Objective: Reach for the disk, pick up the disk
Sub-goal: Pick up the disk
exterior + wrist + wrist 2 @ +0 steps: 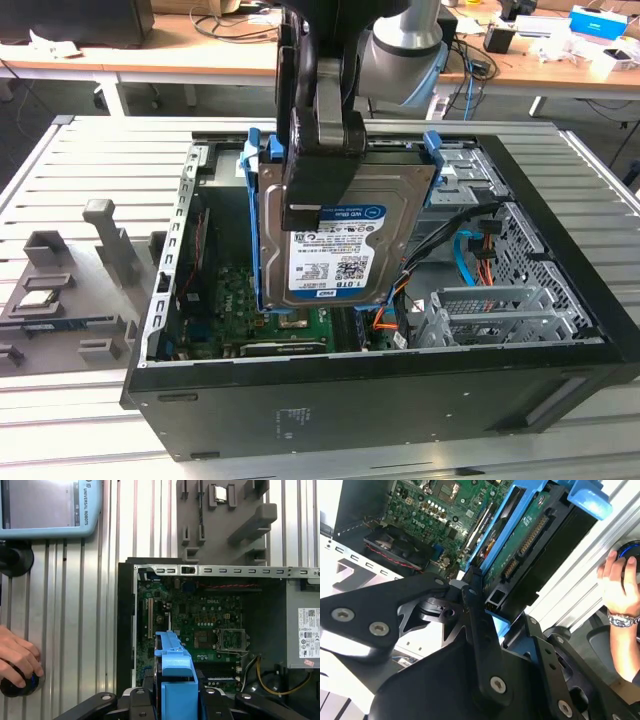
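The gripper [322,150] is clamped on the disk [345,235], holding it in the air above the open computer case [560,290]. In the exterior view the disk hangs tilted, its white-and-blue label facing the camera, with the blue bracket [252,215] running down both long edges and 2 blue tabs sticking out at the upper corners. One dark finger [315,185] lies flat across the upper part of the label side. The disk's lower edge hangs over the green motherboard [225,300], not touching it as far as can be seen.

In the second wrist view the black fingers [475,615] close on the disk [530,535] from both sides, and its green circuit-board underside shows beside the bracket [495,545]. In the first wrist view the bracket [175,680] stands up between the gripper links, above the motherboard [200,625].

The case lies on its side on a slatted metal table [110,160]. On the exterior view's left sits a grey fixture [70,280] carrying a small square chip [35,298]. A person's hand [17,660] rests on a round black knob [15,685] on the table, and a teach pendant [50,507] lies near it.
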Tool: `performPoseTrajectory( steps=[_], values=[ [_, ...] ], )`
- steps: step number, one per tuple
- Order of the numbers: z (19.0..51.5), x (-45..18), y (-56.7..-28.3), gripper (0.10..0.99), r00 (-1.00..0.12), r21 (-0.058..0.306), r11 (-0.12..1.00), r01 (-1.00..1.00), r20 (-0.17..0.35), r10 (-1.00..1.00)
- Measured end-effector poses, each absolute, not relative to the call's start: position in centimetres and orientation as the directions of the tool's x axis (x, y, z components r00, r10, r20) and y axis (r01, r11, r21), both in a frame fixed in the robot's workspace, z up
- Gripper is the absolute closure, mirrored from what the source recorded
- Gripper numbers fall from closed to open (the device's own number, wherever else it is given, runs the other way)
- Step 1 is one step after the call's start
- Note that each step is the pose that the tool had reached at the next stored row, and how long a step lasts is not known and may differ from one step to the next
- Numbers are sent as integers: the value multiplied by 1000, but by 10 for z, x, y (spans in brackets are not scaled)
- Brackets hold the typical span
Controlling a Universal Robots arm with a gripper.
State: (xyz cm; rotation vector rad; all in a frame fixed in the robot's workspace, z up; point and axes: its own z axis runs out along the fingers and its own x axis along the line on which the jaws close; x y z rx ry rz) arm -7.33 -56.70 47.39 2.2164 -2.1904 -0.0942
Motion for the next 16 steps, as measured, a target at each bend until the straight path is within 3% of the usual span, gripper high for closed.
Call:
performPoseTrajectory(
  steps=[16],
  values=[
    [474,-12,-567,718,11,60,-12,-998,-26,-1000]
  ],
)
